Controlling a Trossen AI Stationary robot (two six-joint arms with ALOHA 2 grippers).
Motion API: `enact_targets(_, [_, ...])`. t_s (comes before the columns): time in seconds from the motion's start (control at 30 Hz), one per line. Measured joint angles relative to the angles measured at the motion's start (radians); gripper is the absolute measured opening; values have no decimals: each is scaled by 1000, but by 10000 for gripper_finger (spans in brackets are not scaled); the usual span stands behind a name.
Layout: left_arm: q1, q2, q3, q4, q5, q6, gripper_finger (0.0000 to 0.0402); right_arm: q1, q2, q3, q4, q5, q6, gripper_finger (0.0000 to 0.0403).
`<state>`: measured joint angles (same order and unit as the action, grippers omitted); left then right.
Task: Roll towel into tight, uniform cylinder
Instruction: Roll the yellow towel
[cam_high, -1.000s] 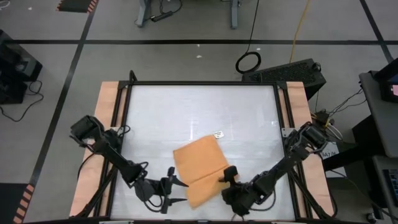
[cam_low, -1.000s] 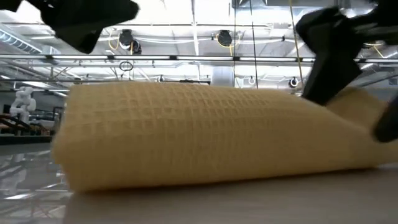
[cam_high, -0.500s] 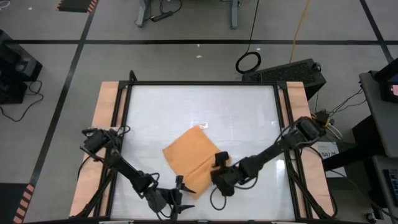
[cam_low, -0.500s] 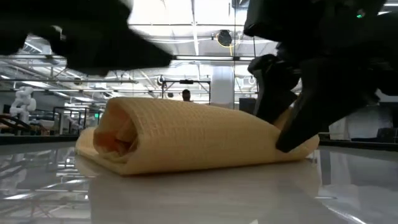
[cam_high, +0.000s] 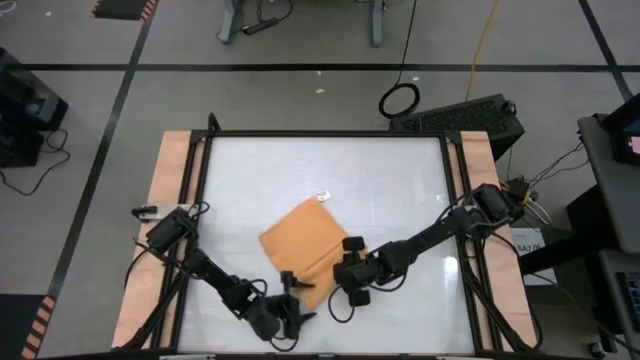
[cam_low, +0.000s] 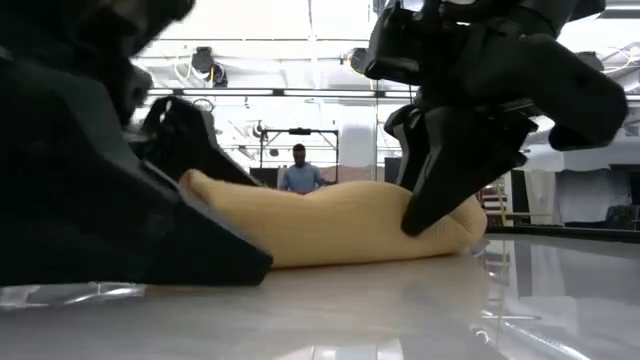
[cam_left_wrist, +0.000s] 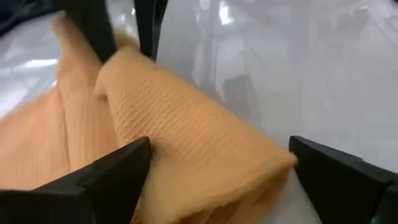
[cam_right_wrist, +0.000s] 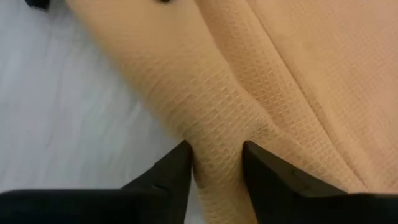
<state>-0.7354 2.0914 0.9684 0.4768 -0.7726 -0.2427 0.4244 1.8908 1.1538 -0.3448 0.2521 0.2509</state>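
The orange-tan towel (cam_high: 303, 240) lies on the white table (cam_high: 400, 180), slanted, and its near edge is rolled into a thick ridge (cam_low: 330, 222). Its white tag (cam_high: 322, 196) lies at the far corner. My right gripper (cam_high: 346, 272) is shut on the ridge's right end. My left gripper (cam_high: 291, 302) is open at the ridge's near left end. In the left wrist view its gripper (cam_left_wrist: 217, 163) has one finger on either side of the roll's end (cam_left_wrist: 205, 155). My right gripper pinches the rolled ridge of cloth (cam_right_wrist: 217, 149) between its two fingers, near the ridge's right end (cam_low: 455, 225). The fingers slant down from the table's right and lie across the ridge. The towel rests on the table. My left gripper's fingers (cam_left_wrist: 118, 171) straddle the roll's end; I cannot tell whether they touch it.
The table has a dark frame (cam_high: 205, 200) and wooden side strips (cam_high: 170, 200). White surface shows far of the towel and to its right. A person (cam_low: 297, 172) stands far off in the room behind the table.
My right gripper has gone toward the far left, carrying the towel's near part with it. That near flap has rolled over onto the rest, and the whole towel has slid away from the near edge. My left gripper has shifted a little toward the right, at the roll's left end.
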Motion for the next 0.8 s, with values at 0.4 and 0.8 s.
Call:
enact_targets(0.4, [10, -9, -1, -111, -99, -145, 174, -7, -54, 0, 7, -42, 27, 104])
enact_targets(0.8, [-58, -161, -10, -320, -100, -171, 51, 72, -379, -98, -82, 31, -266, 228])
